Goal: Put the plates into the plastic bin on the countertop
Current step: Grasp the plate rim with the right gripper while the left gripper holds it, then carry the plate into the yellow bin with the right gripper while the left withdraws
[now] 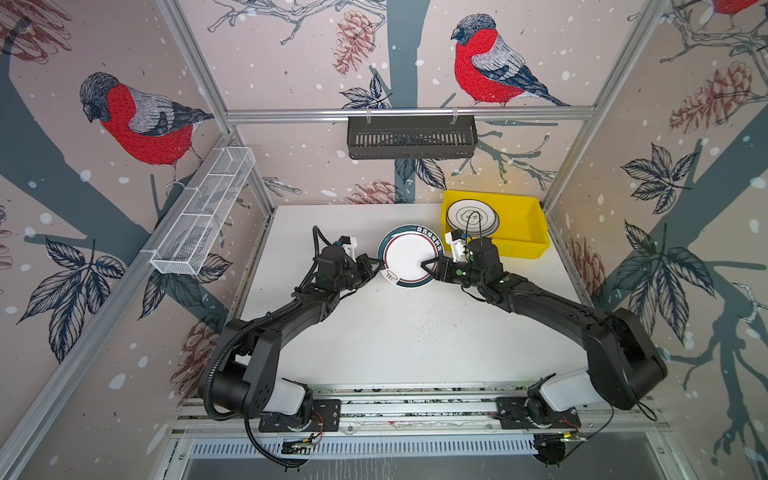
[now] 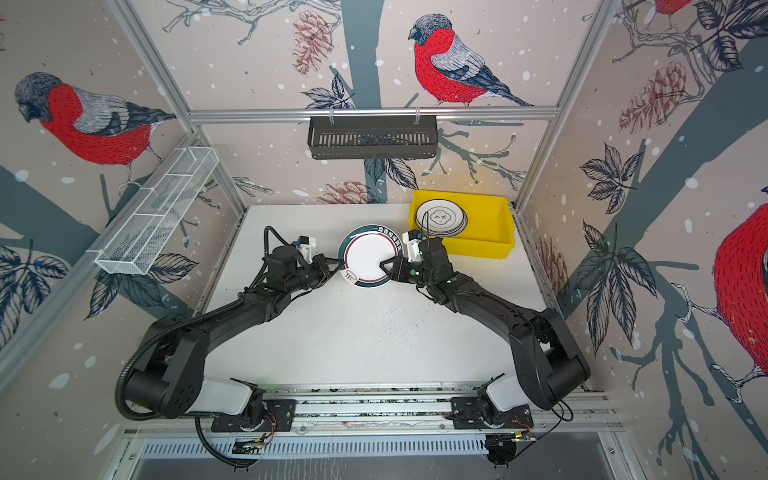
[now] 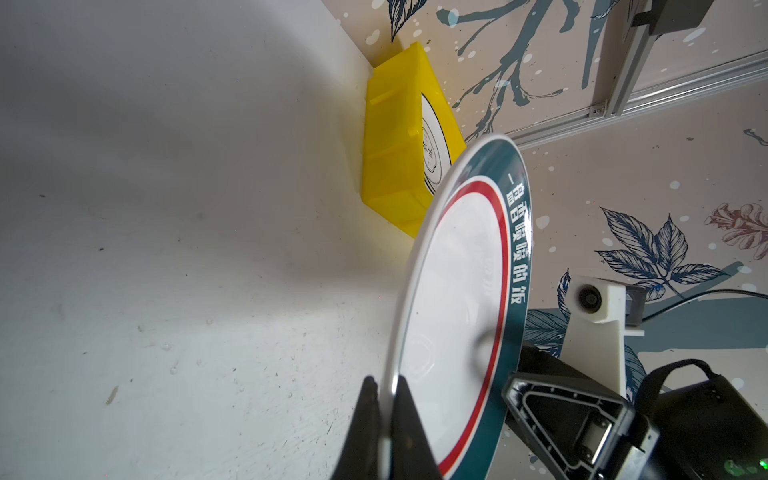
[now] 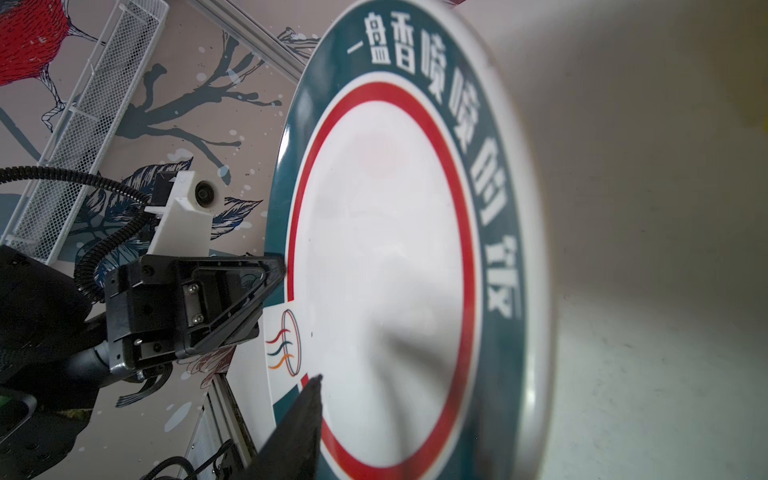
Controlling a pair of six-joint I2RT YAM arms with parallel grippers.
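- Plate (image 4: 382, 249), white with a green lettered rim and a red ring, fills the right wrist view. It hangs face up and roughly level, clear of the worktop (image 1: 395, 332), just left of the bin (image 1: 519, 232) in both top views.
- Left end effector (image 3: 384, 390) is clamped on the rim on its own side, one finger above and one below. A shallow plate offers little else to pinch, I judge.
- Right end effector (image 1: 428, 266) straddles the opposite rim. One finger (image 4: 299, 424) lies over the white face near the small logo and its partner is hidden beneath, so I cannot tell whether it has pinched.
- Two holds on opposite edges read as a handover: the bin is on the right arm's side, an awkward reach for the left.
- Support from both sides should spare the rim from twisting in a one-sided pinch.
- Bin stands in the back right corner, near both walls, which would likely brace it against nudges.
- Stack (image 1: 471, 216) of white plates with dark rings fills the bin's left half. The right half is bare, so this plate could go on the stack or beside it.
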